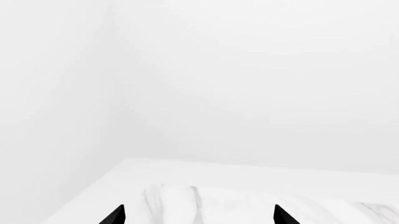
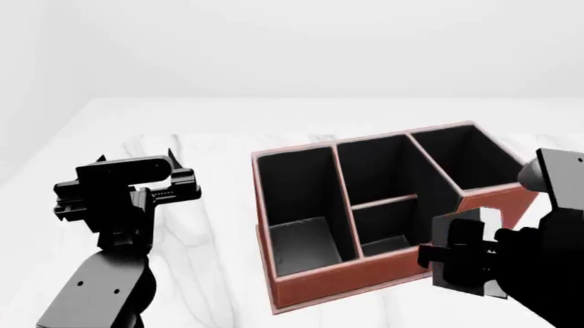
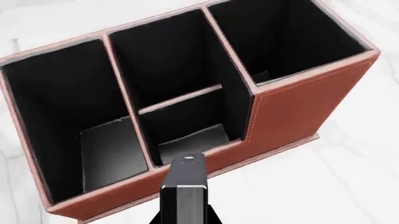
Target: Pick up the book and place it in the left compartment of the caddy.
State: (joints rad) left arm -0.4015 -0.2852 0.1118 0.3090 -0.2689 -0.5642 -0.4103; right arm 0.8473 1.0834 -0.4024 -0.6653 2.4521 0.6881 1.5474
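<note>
**Item: book in R gripper, at caddy's front wall**

Left wrist view:
- Left gripper (image 1: 199,217): two black fingertips only, set well apart, nothing btwn them; released.
- White marbled tabletop (image 1: 218,205) below, plain white walls beyond.

Head view:
- Caddy (image 2: 365,277): reddish-brown, black lining, stepped wall, 4 slots, standing on tabletop (image 2: 210,225) at centre.
- Left compartment (image 2: 297,184): long slot on the caddy's L side, running front to back, grey floor patch at near end; no book in it.
- Left gripper (image 2: 182,179): over bare tabletop, L of caddy, apart from it.
- Right gripper (image 2: 447,260): at the caddy's near R corner, in front of the tall square slot, clenched on the book (image 2: 467,256).
- Book: flat black slab, white sliver along upper edge, off the tabletop.

Right wrist view:
- Book (image 3: 184,196): seen edge-on, thin black slab reaching toward the caddy's (image 3: 299,107) low front wall, roughly in line w/ the near short middle slot.
- Left compartment (image 3: 62,107): to one side of the book's tip, not under it.
- Tabletop (image 3: 324,186) around the caddy.
</note>
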